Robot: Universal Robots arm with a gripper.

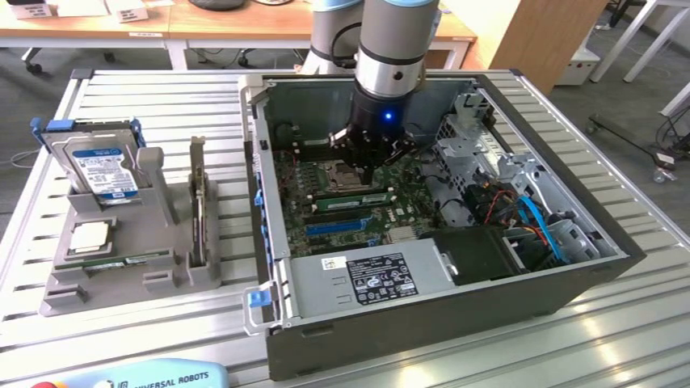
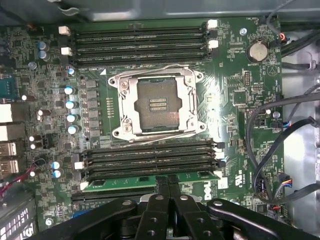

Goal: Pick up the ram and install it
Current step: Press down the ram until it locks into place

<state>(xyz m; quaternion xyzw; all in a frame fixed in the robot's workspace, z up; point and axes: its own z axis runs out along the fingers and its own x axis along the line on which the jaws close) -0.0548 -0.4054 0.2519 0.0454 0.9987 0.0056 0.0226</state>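
The gripper [image 1: 372, 166] is seen lowered inside the open case [image 1: 603, 242], over the motherboard [image 1: 356, 212]. Its jaws are clenched together, fingertips [image 2: 168, 181] held above the ram [image 2: 135, 181]. The ram is seated in the slot just beside the lower bank of empty slots [image 2: 150, 159], next to the open CPU socket [image 2: 158, 103]. In the exterior view it shows as a green stick [image 1: 351, 198] under the gripper. A holder [image 1: 129, 267] with a hard drive [image 1: 103, 166] stands at the exterior view's left.
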